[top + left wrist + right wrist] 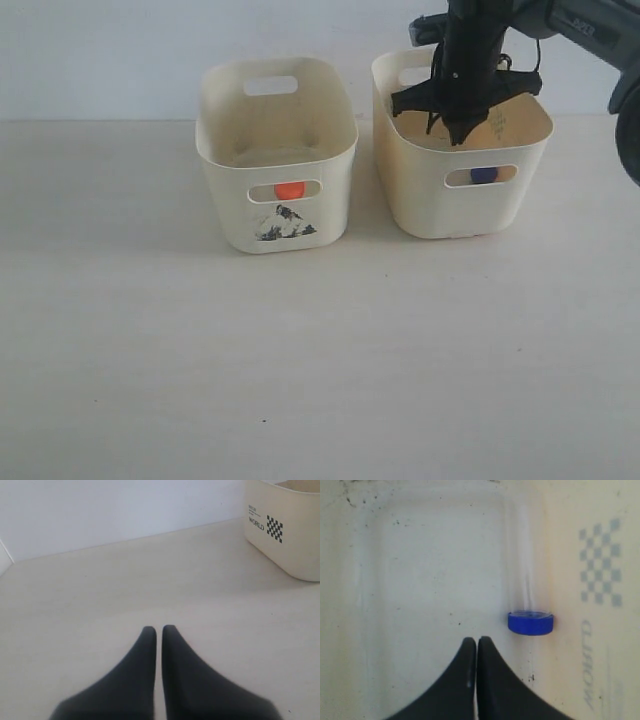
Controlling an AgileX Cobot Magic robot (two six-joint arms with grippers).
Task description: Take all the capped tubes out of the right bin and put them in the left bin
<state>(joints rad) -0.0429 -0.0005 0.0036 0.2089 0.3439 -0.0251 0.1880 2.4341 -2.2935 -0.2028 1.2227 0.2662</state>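
The blue-capped tube [530,622] lies on the floor of the right bin [430,570], its clear body running along one wall. Its cap [484,175] shows through the front slot of the yellowish right bin [420,205]. My right gripper [477,640] is shut and empty, its tips still above the blue cap and apart from it; in the exterior view this gripper [458,135] reaches down into that bin. The orange cap [290,190] shows through the front slot of the paler left bin [230,200]. My left gripper [159,628] is shut and empty, well above bare table.
The two bins stand side by side at the back of the pale table [300,360], near the white wall. In the left wrist view a cream tub wall [295,550] printed with WORLD and a checker patch stands ahead and to one side.
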